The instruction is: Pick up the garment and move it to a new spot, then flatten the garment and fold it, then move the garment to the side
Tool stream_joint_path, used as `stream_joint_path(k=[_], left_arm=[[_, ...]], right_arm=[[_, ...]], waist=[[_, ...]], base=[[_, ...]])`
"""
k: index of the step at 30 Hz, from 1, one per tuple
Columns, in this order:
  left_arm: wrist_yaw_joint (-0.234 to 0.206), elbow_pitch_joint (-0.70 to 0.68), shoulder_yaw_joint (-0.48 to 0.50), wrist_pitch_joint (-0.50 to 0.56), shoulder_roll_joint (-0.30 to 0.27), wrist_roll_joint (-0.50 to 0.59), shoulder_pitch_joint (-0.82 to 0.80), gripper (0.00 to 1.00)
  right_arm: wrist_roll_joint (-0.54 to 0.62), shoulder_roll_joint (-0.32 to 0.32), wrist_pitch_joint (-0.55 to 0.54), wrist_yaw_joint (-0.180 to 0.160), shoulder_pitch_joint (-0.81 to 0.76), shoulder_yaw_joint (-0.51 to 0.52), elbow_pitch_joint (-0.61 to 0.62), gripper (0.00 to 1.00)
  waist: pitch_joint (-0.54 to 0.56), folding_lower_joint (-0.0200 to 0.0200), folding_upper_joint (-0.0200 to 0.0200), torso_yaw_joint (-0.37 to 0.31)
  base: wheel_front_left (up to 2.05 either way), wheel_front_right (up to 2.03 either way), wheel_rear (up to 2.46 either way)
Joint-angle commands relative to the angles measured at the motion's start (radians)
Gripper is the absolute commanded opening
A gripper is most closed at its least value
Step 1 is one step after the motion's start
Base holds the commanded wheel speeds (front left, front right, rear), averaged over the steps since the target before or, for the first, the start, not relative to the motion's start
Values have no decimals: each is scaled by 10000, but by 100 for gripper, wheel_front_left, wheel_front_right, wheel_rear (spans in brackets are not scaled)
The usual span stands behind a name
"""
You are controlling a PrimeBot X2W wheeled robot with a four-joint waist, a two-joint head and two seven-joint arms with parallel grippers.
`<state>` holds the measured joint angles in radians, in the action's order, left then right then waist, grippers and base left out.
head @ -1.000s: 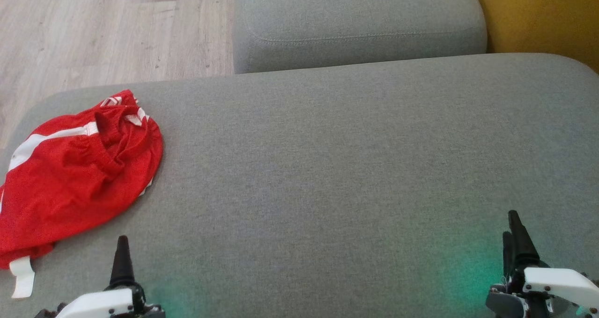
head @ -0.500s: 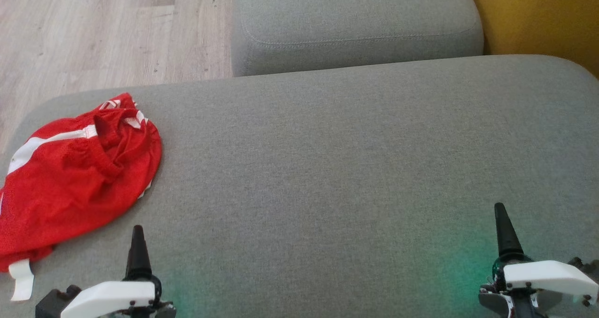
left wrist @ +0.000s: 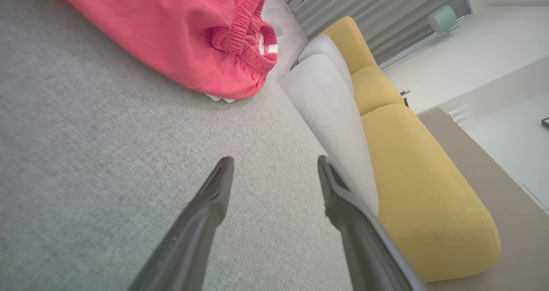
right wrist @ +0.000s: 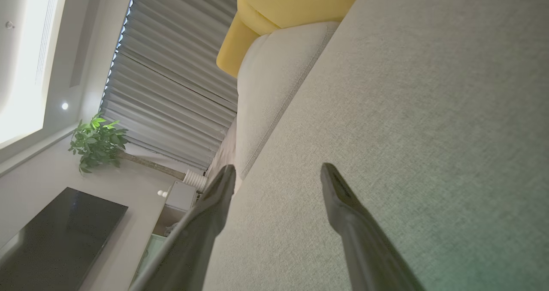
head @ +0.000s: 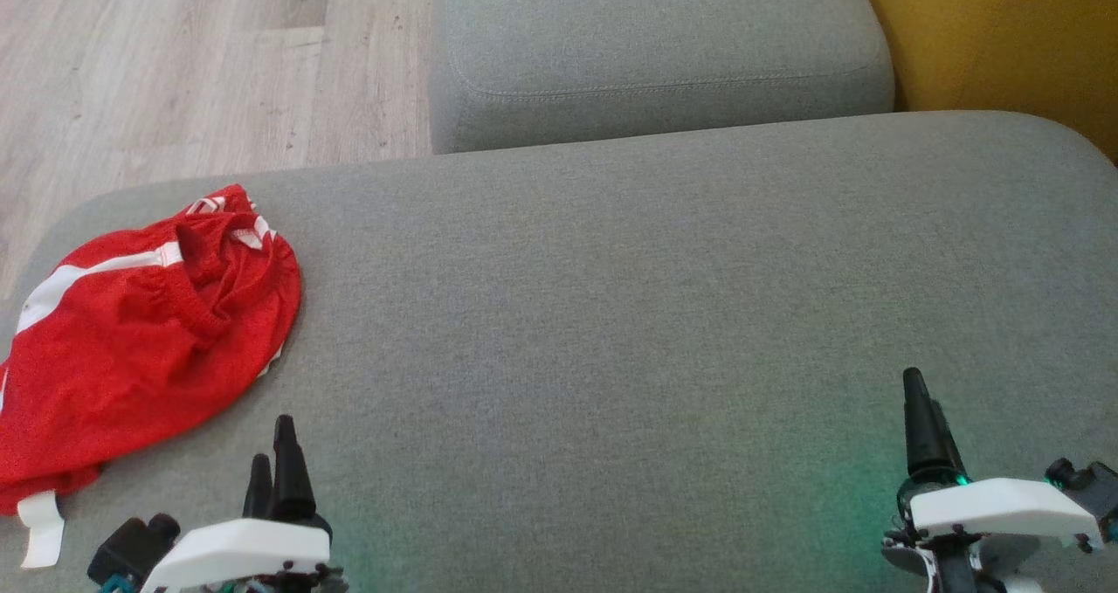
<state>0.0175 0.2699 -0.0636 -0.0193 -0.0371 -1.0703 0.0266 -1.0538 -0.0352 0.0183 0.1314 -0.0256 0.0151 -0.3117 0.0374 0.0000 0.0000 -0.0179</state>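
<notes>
Red garment (head: 131, 340) beside left pincer (head: 271, 438) (not touching).

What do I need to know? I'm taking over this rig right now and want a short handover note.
Left claw: open, empty, over the grey cushion, near the red shorts but not touching them.
Right claw: open, empty, over the cushion's right part, far from the shorts.
Shorts: crumpled at the cushion's left end.
Done: nothing; the shorts are not yet picked up.
Left to do: pick up and move them, flatten, fold, set aside.
</notes>
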Motion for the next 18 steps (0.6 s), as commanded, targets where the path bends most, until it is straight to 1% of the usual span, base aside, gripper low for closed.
stream_joint_path(k=[1,18], left_arm=[[-64,-431,26,-147,-81,453,-250,100],[-472,-768,-368,-621,-92,2422,-188,100]], right_arm=[[470,-81,171,-3,343,-154,429,100],[2587,-95,643,-4,292,-597,687,100]], waist=[[14,0,0,2],[142,0,0,-24]], base=[[0,0,0],[0,0,0]])
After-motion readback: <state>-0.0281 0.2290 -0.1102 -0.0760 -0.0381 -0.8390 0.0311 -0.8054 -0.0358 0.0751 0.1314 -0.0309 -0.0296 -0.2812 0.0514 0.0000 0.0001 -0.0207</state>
